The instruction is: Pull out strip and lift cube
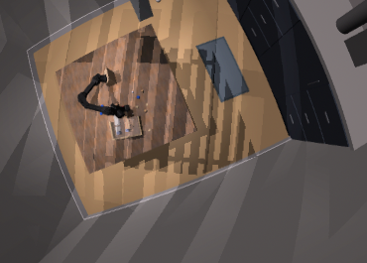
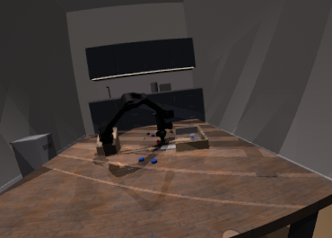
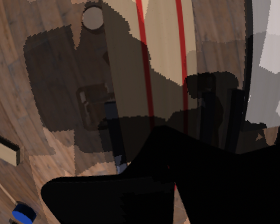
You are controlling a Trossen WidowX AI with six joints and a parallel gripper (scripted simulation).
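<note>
A beige strip (image 3: 163,55) with two red lines runs away from me in the wrist view, partly in shadow. A pale grey-white strip (image 3: 273,55) (image 2: 168,147) lies to its right; it also shows beside the open tray (image 1: 141,128) (image 2: 192,145). A small pale cube (image 2: 192,136) is inside the tray; I cannot tell whether it has a label. My gripper (image 3: 159,131) (image 2: 161,144) is shut with nothing visible in it. It is low, close to the tray's side and over the beige strip's near part. The fingers hide that part, and any break in the strips cannot be made out.
Blue discs (image 2: 141,159) (image 3: 24,213) lie on the table, one more (image 1: 138,97) beyond the gripper. A small beige block (image 3: 6,151) and a pale round disc (image 3: 93,18) lie left of the beige strip. A wooden box (image 2: 116,142) stands by the arm's base.
</note>
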